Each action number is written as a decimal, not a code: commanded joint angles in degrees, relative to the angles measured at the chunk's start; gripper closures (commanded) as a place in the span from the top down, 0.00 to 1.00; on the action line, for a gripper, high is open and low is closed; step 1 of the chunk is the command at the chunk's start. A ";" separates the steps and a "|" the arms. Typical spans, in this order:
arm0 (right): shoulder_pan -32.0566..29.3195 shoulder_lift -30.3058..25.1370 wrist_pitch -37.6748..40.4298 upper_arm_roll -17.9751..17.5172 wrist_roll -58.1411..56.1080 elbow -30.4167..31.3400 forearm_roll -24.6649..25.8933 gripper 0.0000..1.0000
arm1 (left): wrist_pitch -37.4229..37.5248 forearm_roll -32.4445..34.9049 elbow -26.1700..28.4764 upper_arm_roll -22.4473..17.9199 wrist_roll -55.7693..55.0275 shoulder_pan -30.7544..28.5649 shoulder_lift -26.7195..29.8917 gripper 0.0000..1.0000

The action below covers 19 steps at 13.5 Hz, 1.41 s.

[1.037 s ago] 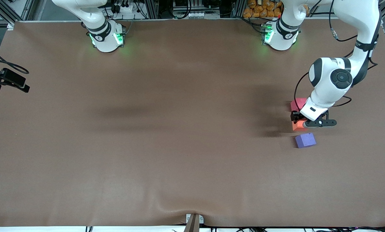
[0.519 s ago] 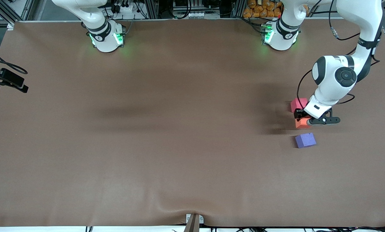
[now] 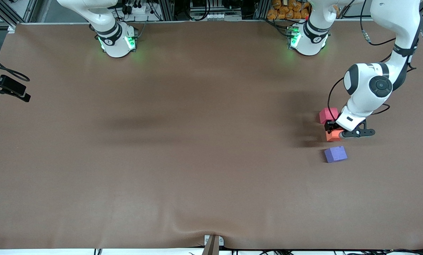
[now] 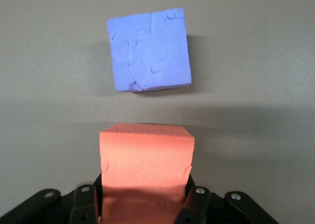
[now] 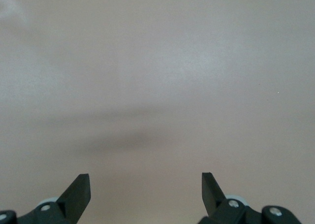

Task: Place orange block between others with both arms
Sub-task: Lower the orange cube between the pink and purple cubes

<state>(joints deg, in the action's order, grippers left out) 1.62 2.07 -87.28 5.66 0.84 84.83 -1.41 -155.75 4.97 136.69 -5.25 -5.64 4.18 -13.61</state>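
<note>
The right gripper (image 5: 145, 184) shows only its own fingertips in its wrist view, spread wide with nothing between them and only bare brown table (image 3: 183, 148) under them; that arm appears to be waiting, its gripper visible at the left edge of the front view. Toward the left arm's end of the table, the left gripper (image 3: 333, 130) is clamped on the orange block (image 3: 333, 135), the cube squeezed between the two fingers (image 4: 197, 204) and sticking out past their tips. The pinkish-red cube (image 3: 327, 114) sits just beside the jaws, farther from the front camera, and the purple-blue cube (image 3: 335, 154) lies ahead of the fingertips, nearer that camera, with a clear strip of table between it and the orange one. So the carry looks largely done: the orange block is already in the gap between the others. What seems left is to settle it on the table, let go and draw the arm away.
</note>
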 commanded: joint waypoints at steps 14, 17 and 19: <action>0.13 -0.66 0.18 -0.21 0.66 -0.55 0.53 1.00 | -6.32 1.01 0.33 0.68 0.45 -0.84 -3.80 1.00; 0.31 -0.66 0.18 -0.29 0.66 -0.55 0.62 1.00 | -5.62 0.92 0.25 0.68 0.45 -0.84 -0.65 1.00; 0.22 -0.57 0.09 -0.29 0.66 -0.55 0.62 1.00 | -3.00 0.92 -0.89 0.68 0.45 -0.84 2.08 1.00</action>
<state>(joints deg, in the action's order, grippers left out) 1.65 2.06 -87.28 5.50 0.84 84.47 -1.41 -161.59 4.97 135.92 -5.07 -5.64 4.16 -15.71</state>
